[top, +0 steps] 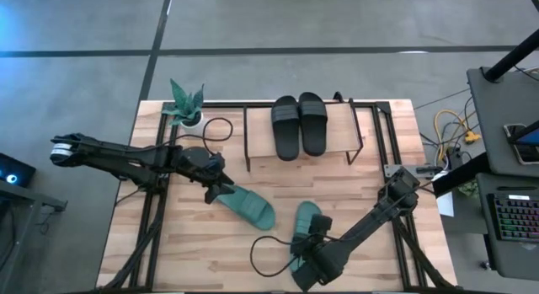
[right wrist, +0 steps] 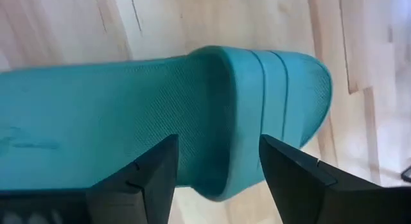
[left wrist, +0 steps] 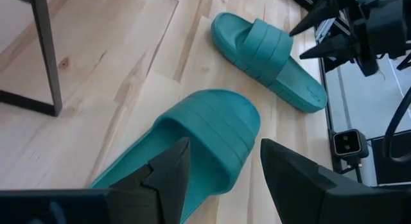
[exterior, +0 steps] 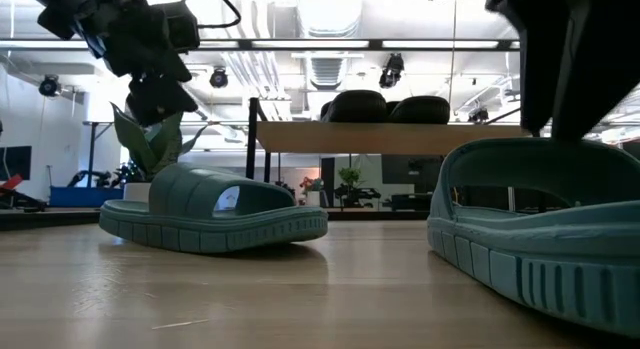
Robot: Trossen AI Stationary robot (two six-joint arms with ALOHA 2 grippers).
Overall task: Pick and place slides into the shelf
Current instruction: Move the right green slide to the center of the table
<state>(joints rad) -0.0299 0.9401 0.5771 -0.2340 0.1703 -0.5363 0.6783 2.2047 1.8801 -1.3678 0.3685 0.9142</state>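
Note:
Two black slides (top: 299, 124) lie side by side on the shelf's wooden top board (top: 341, 130) at the table's far middle. Two teal slides lie sole-down on the table: one left of centre (top: 251, 206), one near the front (top: 305, 220). My left gripper (top: 221, 193) is open and hangs well above the left teal slide (left wrist: 212, 131), at its end toward the table's left edge, fingers pointing toward its strap. My right gripper (top: 310, 243) is open low over the front teal slide (right wrist: 192, 108), at the strap's edge. My right gripper points down at the front teal slide's strap (right wrist: 244, 102) with its fingers apart. In the low view its dark body (exterior: 565, 79) reaches down to the strap's top (exterior: 500, 149). I cannot tell whether the fingers touch it.
A small potted plant (top: 185, 104) stands at the far left corner. Black cables loop on the table near the shelf's left leg (top: 221, 130) and near the front (top: 269, 243). Black frame rails run along both table sides. There is bare wood under the shelf's top board.

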